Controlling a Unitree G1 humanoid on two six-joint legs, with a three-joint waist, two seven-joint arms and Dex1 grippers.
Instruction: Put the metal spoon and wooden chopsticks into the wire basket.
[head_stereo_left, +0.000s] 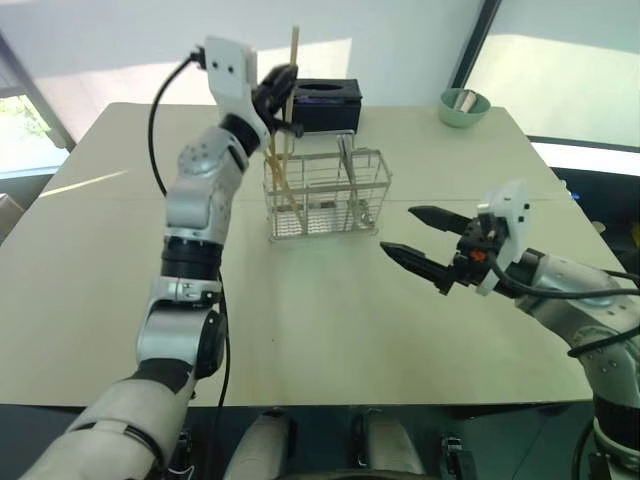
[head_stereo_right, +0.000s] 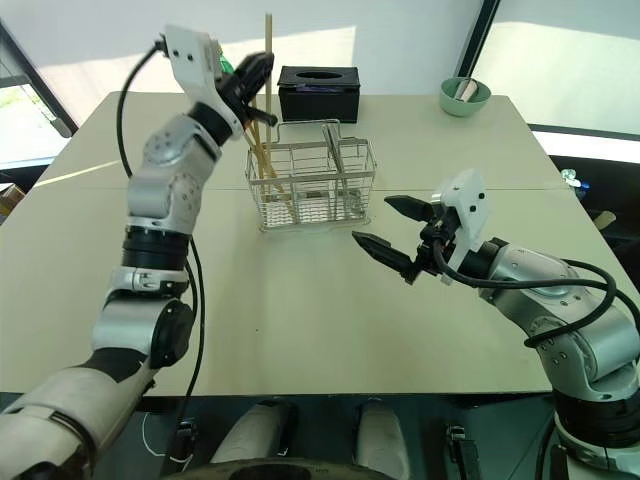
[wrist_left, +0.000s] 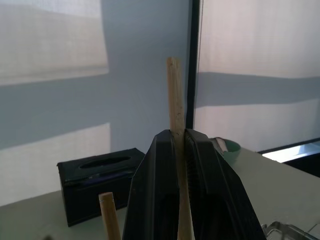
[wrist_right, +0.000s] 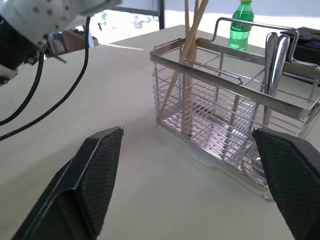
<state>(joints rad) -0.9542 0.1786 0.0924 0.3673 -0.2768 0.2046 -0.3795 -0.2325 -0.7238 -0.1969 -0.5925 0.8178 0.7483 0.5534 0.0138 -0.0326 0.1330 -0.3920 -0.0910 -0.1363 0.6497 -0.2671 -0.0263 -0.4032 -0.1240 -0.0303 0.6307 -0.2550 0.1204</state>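
Observation:
The wire basket (head_stereo_left: 325, 184) stands mid-table. My left gripper (head_stereo_left: 284, 88) is above its left end, shut on one wooden chopstick (head_stereo_left: 294, 50) that stands upright, its lower part reaching down into the left compartment. More wooden chopsticks (wrist_right: 186, 47) lean inside that compartment. The metal spoon (wrist_right: 274, 65) stands handle-up in the basket's right part. My right gripper (head_stereo_left: 398, 230) hovers just right of and nearer than the basket, open with nothing between its fingers (wrist_right: 95, 170).
A black tissue box (head_stereo_left: 325, 105) sits right behind the basket. A green bowl (head_stereo_left: 464, 106) is at the table's far right corner. A green bottle (wrist_right: 241, 25) shows beyond the basket.

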